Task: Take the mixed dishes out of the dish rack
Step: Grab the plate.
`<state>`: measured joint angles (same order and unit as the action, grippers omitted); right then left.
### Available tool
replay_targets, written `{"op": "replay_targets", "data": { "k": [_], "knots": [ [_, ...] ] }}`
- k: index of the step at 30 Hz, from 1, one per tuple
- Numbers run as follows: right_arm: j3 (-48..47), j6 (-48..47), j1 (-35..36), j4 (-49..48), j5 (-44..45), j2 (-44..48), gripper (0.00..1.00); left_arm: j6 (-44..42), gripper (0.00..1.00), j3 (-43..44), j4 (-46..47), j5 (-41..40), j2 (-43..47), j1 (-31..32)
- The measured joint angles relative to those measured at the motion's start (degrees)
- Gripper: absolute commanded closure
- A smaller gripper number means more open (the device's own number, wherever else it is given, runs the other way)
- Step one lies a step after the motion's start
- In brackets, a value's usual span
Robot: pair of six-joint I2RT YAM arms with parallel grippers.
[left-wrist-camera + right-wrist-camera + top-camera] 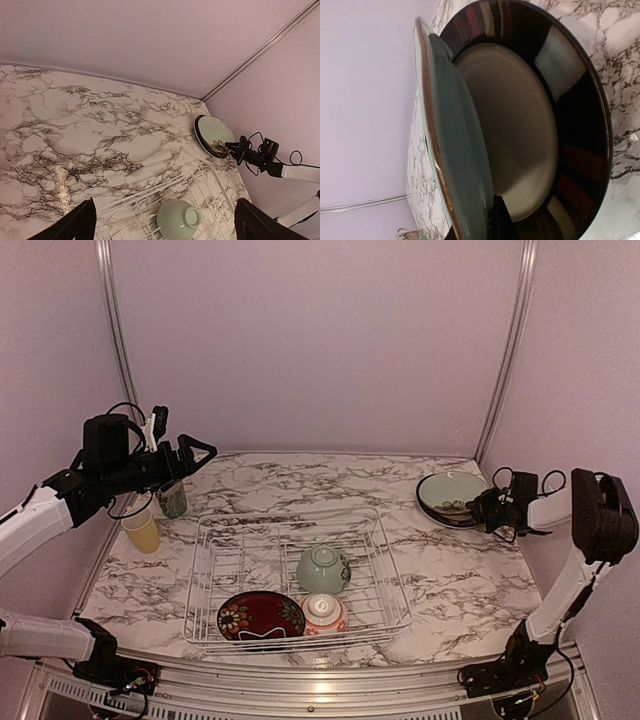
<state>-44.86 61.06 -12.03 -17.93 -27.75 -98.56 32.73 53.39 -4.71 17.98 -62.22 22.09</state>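
The dish rack (210,570) stands mid-table and holds a pale green bowl (323,568) upside down, a dark red floral plate (261,615) and a red-striped white bowl (325,612). My right gripper (481,508) is shut on the rim of the teal-floral plate (455,140). It holds that plate tilted over the black-rimmed cream plate (520,130) at the far right. My left gripper (196,453) is open and empty, just above the patterned tall cup (172,498), with the yellow cup (141,530) beside it. The red plate is in view.
Both cups stand on the marble table left of the rack. The plate stack (450,496) sits near the right wall. Metal corner posts (508,350) run up the back walls. The left wrist view shows the rack's far corner (210,172) and the green bowl (179,219).
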Motion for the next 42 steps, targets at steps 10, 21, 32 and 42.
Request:
{"op": "replay_targets", "data": {
  "k": [10, 21, 32, 42],
  "knots": [
    [-2.0, -0.1, -0.2, -2.2, -1.0, -3.1, 0.82, 0.0, 0.01, 0.0, 0.0, 0.0, -0.6, 0.0],
    [-3.1, -2.6, -0.2, -4.0, -2.6, -3.2, 0.56, 0.1, 0.01, 0.0, 0.1, 0.6, -1.4, 0.0],
    [-1.0, -7.1, -0.2, 0.2, -1.6, 2.1, 0.36, 0.5, 0.01, 0.0, 0.6, 1.5, -2.3, 0.2],
    [-0.5, -13.3, -0.2, 6.1, -0.8, 3.8, 0.32, 0.5, 0.01, 0.0, 0.6, 1.5, -2.3, 0.5]
  ]
}}
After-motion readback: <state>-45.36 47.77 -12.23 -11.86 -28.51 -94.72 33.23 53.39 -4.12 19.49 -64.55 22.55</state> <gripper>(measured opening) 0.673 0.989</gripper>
